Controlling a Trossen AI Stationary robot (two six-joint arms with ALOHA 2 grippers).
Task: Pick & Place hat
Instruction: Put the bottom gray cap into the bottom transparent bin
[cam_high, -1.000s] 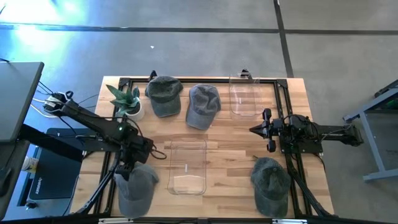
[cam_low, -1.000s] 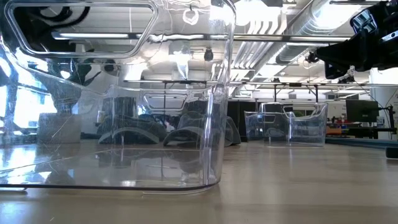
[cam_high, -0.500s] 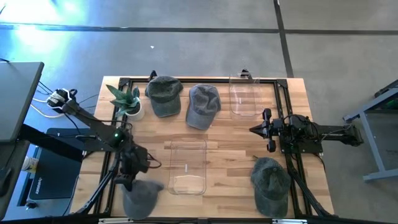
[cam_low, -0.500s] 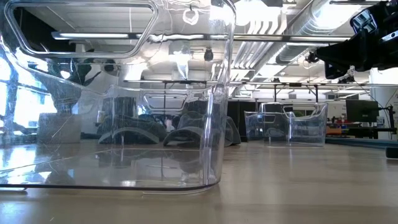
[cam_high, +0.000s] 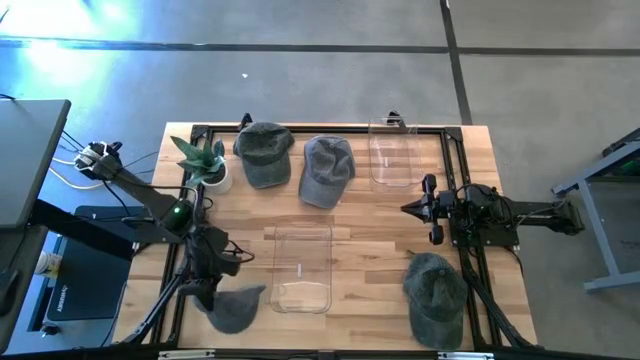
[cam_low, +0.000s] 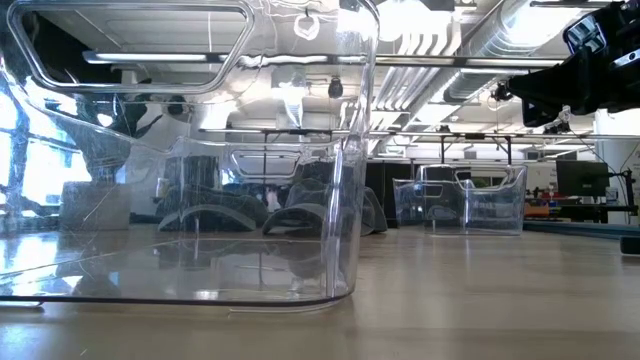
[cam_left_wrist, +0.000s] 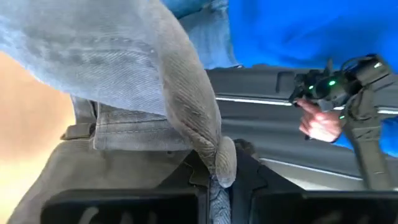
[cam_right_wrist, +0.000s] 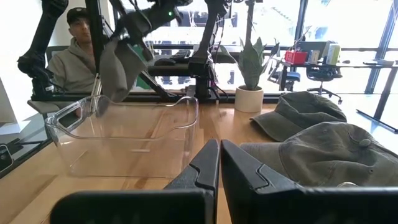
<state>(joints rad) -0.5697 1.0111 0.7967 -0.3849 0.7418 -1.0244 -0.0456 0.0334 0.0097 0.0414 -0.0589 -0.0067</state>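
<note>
In the high view, my left gripper (cam_high: 207, 292) is at the table's near left corner, shut on a grey hat (cam_high: 233, 308) that hangs bunched from it. The right wrist view shows this hat (cam_right_wrist: 117, 67) in the air beside a clear bin (cam_right_wrist: 124, 127). Two more grey hats (cam_high: 265, 152) (cam_high: 327, 168) lie on the table at the far side, and a third (cam_high: 435, 295) lies near right. My right gripper (cam_high: 432, 212) waits shut at the right, holding nothing. My left gripper pinches a fold of the hat's grey cloth (cam_left_wrist: 219, 158) between its two fingers. The hat (cam_right_wrist: 117, 67) hangs slack below the gripper, lifted clear of the table.
A clear bin (cam_high: 302, 268) stands at the near centre and a second (cam_high: 394, 152) at the far right. A potted plant (cam_high: 205, 160) stands far left. Beyond the table sit a person (cam_right_wrist: 74, 59) and a hand (cam_left_wrist: 318, 124) on a control arm.
My left gripper has shut on the near-left hat and moved a little toward the near edge. The hat lay flat on the table. It is now bunched and hangs lifted from the gripper.
</note>
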